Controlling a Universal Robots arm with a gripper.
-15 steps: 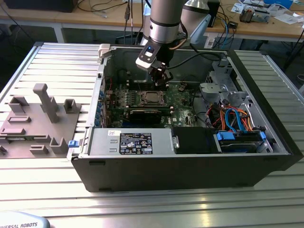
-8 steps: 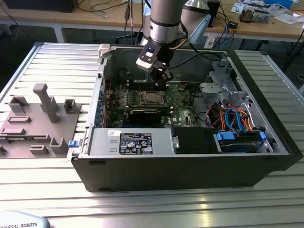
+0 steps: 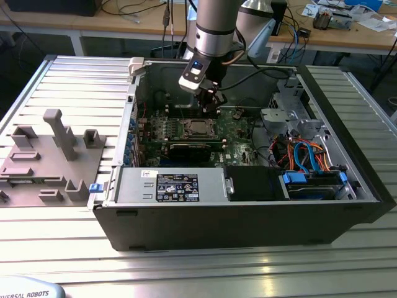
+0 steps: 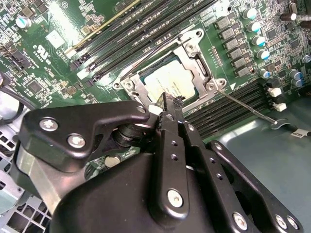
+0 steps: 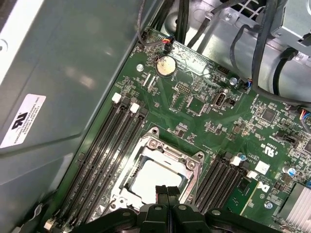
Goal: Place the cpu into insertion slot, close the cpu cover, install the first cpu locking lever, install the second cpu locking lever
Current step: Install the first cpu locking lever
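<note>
Your hand (image 3: 212, 104), fingers (image 5: 161, 193) pressed together on nothing, hovers just at twelve o'clock of the cpu (image 3: 198, 127) in the exterior view, probably as a narrow pusher; the cpu lies under the lowered cpu cover (image 5: 170, 151).

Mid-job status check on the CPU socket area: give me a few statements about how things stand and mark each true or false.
1. The cpu lies in the insertion slot. True.
2. The cpu cover stands open. False: it lies flat, framing the cpu.
3. The gripper holds the cpu. False: it is shut and empty, just above the cover's edge.
4. A thin locking lever juts out from the cover's corner over the memory slots. True.
</note>
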